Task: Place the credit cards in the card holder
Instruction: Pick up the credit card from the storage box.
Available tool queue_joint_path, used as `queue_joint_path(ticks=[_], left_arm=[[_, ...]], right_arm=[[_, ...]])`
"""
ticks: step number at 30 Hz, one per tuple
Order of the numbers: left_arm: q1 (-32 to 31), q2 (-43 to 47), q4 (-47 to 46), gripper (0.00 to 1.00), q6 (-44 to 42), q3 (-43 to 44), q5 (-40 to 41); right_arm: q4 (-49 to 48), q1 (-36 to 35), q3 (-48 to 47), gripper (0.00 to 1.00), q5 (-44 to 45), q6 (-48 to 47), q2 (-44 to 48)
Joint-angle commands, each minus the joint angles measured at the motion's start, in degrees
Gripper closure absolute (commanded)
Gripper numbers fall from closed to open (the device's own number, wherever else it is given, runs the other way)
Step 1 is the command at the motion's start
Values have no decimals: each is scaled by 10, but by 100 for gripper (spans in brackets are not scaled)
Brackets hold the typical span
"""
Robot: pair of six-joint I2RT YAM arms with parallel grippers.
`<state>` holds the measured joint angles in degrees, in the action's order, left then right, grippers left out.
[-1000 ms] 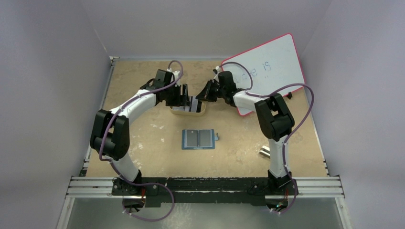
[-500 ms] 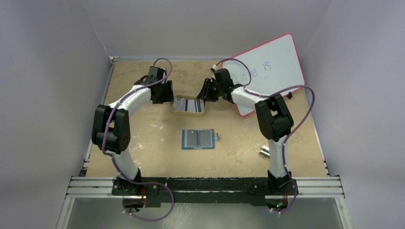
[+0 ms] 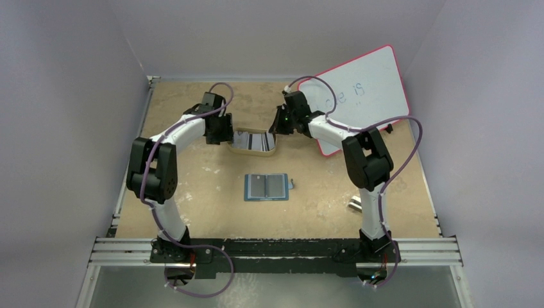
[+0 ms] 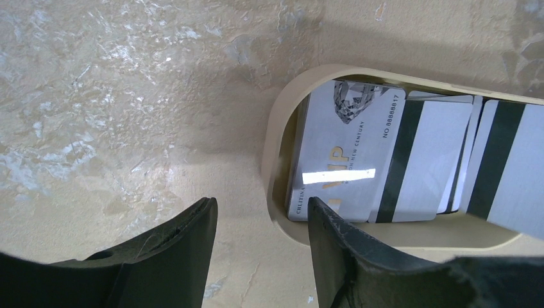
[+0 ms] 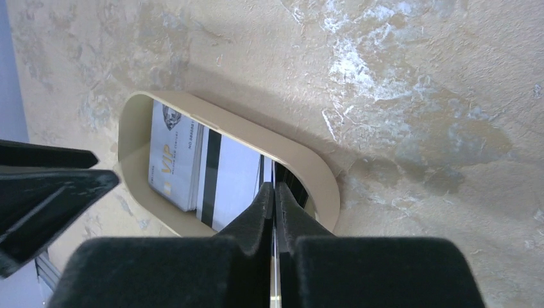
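Several credit cards (image 4: 359,160), pale with dark stripes and one marked VIP, lean in a row in a tan oval tray (image 4: 277,154). My left gripper (image 4: 261,208) is open at the tray's left end, its fingers on either side of the rim with nothing gripped. At the tray's right end my right gripper (image 5: 274,189) is shut on a thin credit card seen edge-on between the pads. The other credit cards (image 5: 186,163) lean in a row beside it. The teal-blue card holder (image 3: 266,187) lies open on the table, nearer the arm bases than the tray (image 3: 253,152), with both grippers (image 3: 223,135) (image 3: 272,131) away from it.
A white board with a pink rim (image 3: 362,96) leans at the back right. A small shiny object (image 3: 355,205) lies near the right arm's base. Grey walls close in both sides of the table.
My left gripper has drawn back from over the tray to its left end and narrowed a little. My right gripper has opened and shut again at the tray's right end.
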<state>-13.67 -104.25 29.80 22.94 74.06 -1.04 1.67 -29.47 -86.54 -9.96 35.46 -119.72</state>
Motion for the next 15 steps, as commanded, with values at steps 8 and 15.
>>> queue_joint_path(ticks=[8, 15], left_arm=[[-1, 170, -132, 47, 100, -88, -190], [-6, 219, -215, 50, 166, -184, -305]], right_arm=[[-53, -1, 56, 100, -37, 37, 126], [-122, -1, 158, 100, -83, 96, 200]])
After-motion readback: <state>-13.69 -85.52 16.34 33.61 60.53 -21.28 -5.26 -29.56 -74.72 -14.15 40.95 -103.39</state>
